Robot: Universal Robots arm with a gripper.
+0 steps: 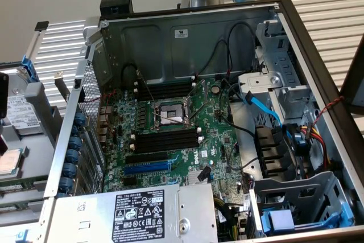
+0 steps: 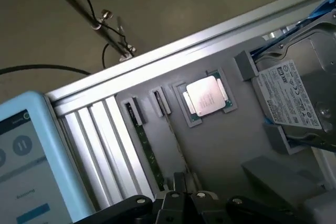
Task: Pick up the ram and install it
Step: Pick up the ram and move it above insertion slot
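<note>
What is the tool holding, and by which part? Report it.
Cannot be told. The tool is shut, its tip at one end of the thin stick on the gray tray; a grip isn't visible.

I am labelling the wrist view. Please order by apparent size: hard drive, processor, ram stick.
1. hard drive, clearly largest.
2. processor and ram stick: unsure; the stick is longer but much thinner, seen edge-on.

We see the processor socket (image 1: 170,113) between 2 banks of memory slots (image 1: 165,89), 1 behind and 1 before it, the power supply (image 1: 131,214) farther before it, the drive cage (image 1: 273,86) at the exterior view's right of it, and the tray (image 1: 40,140) holding the ram (image 2: 148,150) well off at the exterior view's left.
</note>
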